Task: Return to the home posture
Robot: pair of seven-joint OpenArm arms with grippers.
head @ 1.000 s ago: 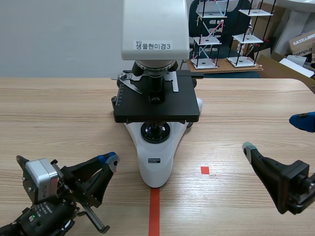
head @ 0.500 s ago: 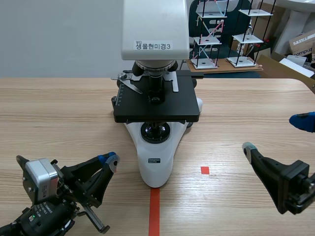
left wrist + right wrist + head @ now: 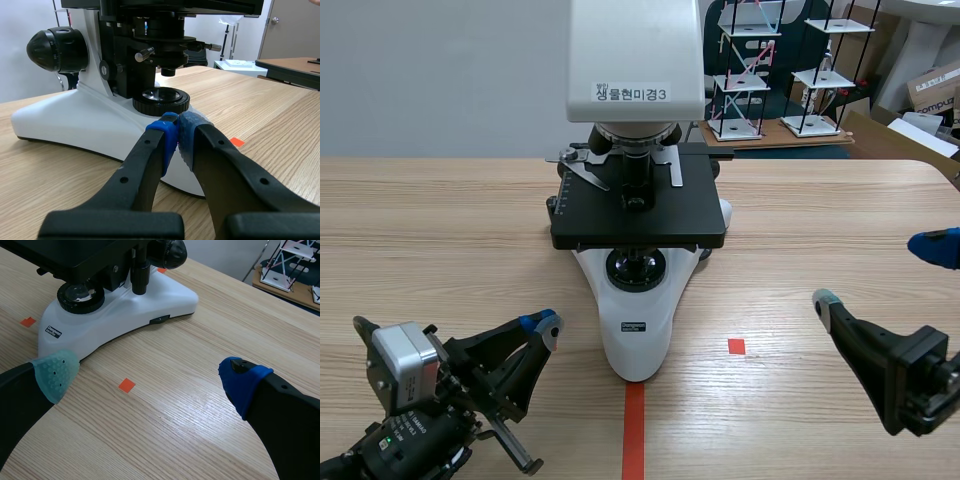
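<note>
Nothing has moved: left gripper [image 3: 546,322] pressed together near left, right gripper [image 3: 878,272] spread near right. Likely not home yet.

**Both arms low, one closed, one spread**

The left arm [image 3: 420,400] sits at lower left; the left gripper [image 3: 546,322] has its blue pads pressed together on nothing. The right arm [image 3: 905,375] sits at lower right; the right gripper [image 3: 876,270] is spread wide.

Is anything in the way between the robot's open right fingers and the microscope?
No, nothing visible. Between the right gripper and the microscope there is only table with a small orange-red tape square, a flat mark.
</note>
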